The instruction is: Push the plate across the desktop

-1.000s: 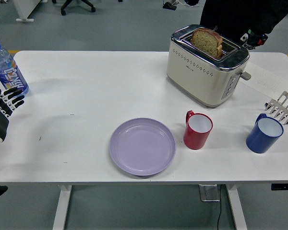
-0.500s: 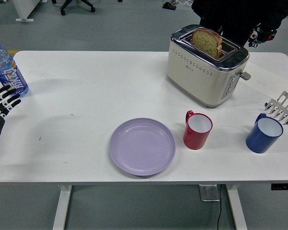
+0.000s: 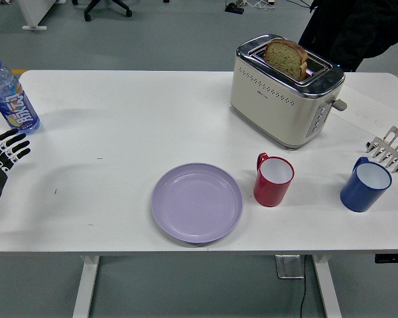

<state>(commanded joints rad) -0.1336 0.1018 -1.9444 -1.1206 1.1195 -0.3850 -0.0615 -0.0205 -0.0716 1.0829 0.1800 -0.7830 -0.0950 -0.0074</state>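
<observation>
Since the earlier frames your left hand (image 3: 2, 159) has dropped a bit lower at the table's left edge, and the person (image 3: 358, 30) behind the toaster (image 3: 285, 89) has shifted right; nothing on the table (image 3: 119, 112) has moved.

Head view, the only one: the left hand has fingers spread and relaxed, holding nothing, just below the water bottle (image 3: 10, 96) and well left of the purple plate (image 3: 197, 202). No right hand in view. The plate lies flat near the table's front edge, untouched. Just right of the plate is the red mug (image 3: 273, 179), then further right the blue mug (image 3: 365, 185), with a metal rack (image 3: 390, 149) behind it. The toaster holds a slice of bread (image 3: 286, 58) and stands behind and right of the plate.

The push looks not yet started. You'd want to bring the left hand in low toward the plate's left rim, fingers flat against the edge, and press sideways rather than down, since a downward load may tip the rim. Pushing straight right likely hits the red mug, so angle away from the front edge, toward the open area left of the toaster. Go slow; the plate may slide easily on this smooth top.
</observation>
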